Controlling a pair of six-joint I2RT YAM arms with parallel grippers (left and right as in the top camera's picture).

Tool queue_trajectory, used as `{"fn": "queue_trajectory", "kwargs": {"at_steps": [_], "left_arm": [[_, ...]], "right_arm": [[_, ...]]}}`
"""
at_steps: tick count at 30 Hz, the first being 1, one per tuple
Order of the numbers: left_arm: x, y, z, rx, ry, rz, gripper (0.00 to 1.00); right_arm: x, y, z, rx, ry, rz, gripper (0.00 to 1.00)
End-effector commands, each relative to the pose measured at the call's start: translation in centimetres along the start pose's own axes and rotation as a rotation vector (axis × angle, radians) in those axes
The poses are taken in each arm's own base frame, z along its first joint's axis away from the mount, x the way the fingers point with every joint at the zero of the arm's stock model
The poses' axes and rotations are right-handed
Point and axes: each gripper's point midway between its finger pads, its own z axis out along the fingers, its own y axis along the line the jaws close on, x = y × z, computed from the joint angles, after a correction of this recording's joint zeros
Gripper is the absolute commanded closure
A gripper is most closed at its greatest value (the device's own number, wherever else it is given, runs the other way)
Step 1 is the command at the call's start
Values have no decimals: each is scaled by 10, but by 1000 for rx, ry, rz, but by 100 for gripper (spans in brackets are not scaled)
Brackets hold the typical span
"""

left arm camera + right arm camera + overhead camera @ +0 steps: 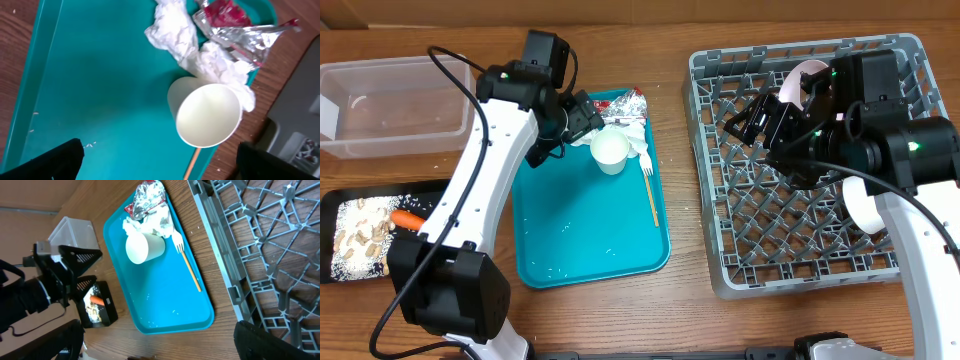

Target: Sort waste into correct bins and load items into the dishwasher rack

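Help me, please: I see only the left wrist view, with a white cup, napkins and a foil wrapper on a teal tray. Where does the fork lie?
Observer: The fork lies on the teal tray beside the cup, on the side toward the rack, tines near the napkins.
Operator: Where is the carrot?
Observer: The carrot lies in the black tray, left of the teal tray.
Operator: Is the rack empty?
Observer: No, a white dish stands in it, partly hidden by the right arm.
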Motion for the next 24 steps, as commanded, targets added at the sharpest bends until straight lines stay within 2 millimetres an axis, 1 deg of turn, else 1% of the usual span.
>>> {"fn": "queue_trajectory", "kwargs": {"at_steps": [1, 3, 7, 10, 13, 17, 20, 24], "left_arm": [[11, 9, 18, -47, 44, 3, 0], [18, 8, 25, -39, 79, 7, 0], [31, -1, 42, 10, 144, 97, 0], [34, -2, 49, 0, 156, 115, 0], [35, -4, 50, 0, 155, 119, 0], [37, 0, 53, -21, 159, 105, 0], [38, 10, 62, -65, 149, 63, 0], [38, 11, 78, -69, 148, 63, 0]], "right_arm": [[-2, 4, -3, -10, -11, -16, 0], [-2, 4, -3, -10, -11, -16, 0], [-2, 4, -3, -10, -10, -16, 0], [-2, 4, -3, -10, -11, -16, 0], [-2, 4, -3, -10, -11, -16, 0], [-2, 4, -3, -10, -11, -16, 0], [-2, 4, -3, -10, -11, -16, 0], [-2, 4, -3, -10, -10, -16, 0]]}}
